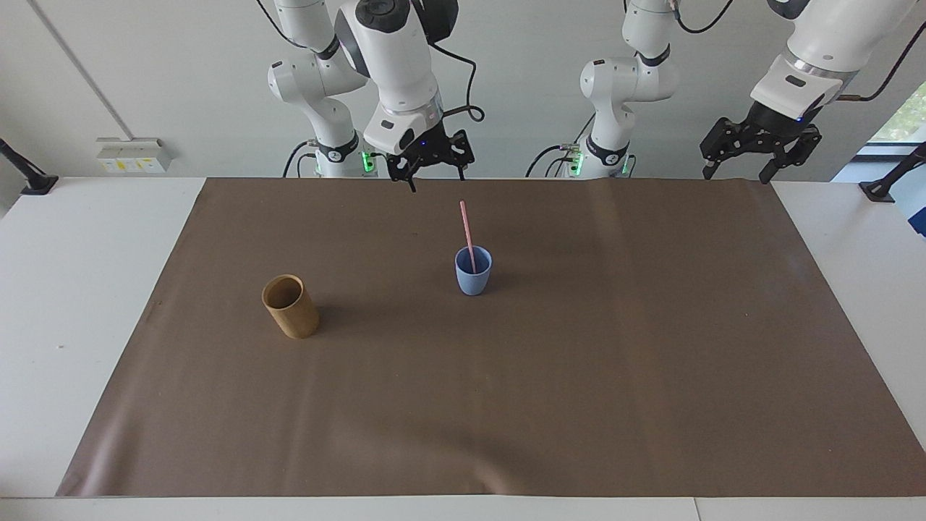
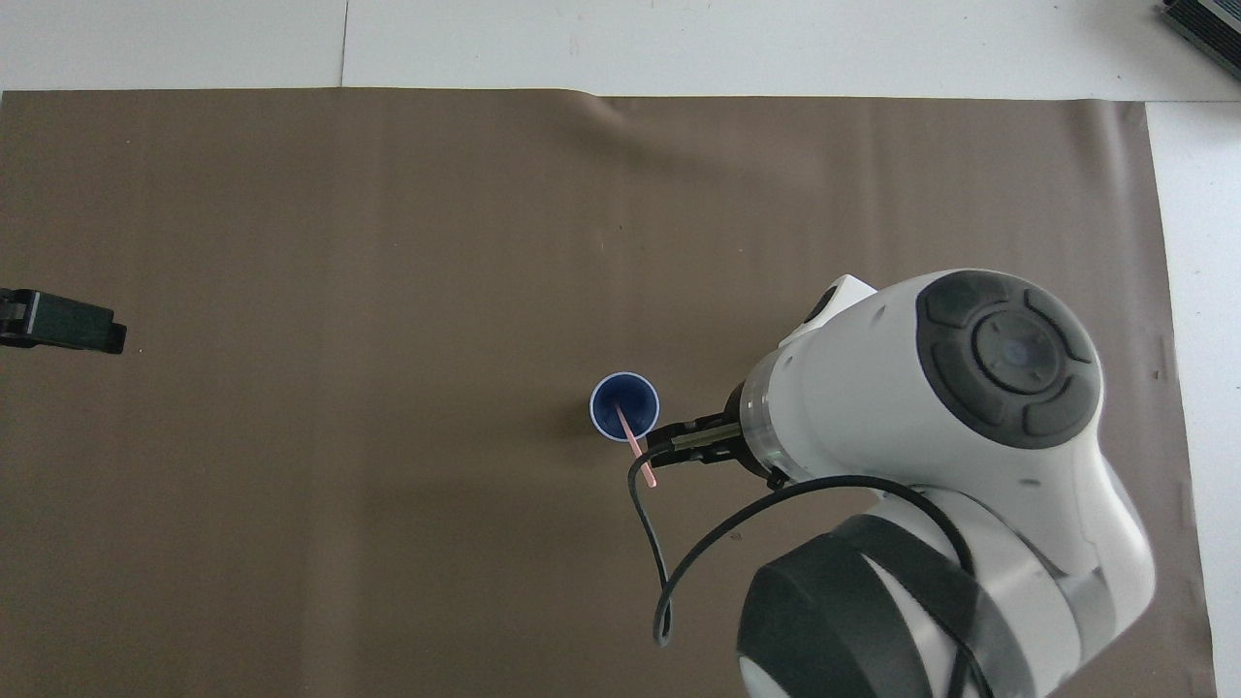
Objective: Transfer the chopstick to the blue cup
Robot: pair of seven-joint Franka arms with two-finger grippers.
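Facing and overhead views share the mat [image 1: 579, 376].

A robotics lab, clearly. White robot arms [image 1: 394, 65] bolted at the table's edge, cables [image 1: 463, 79] looping off them, green status lights [image 1: 367, 161] glowing at the bases beside the right gripper [image 1: 428, 161]. Under that gripper lies a plain brown mat [image 1: 579, 347] spread over a white table [image 1: 87, 289]. A bare pale wall [image 1: 181, 72] stands past the arms, with a power strip [image 1: 134, 153] fixed low on it, well off to the side of the right gripper.
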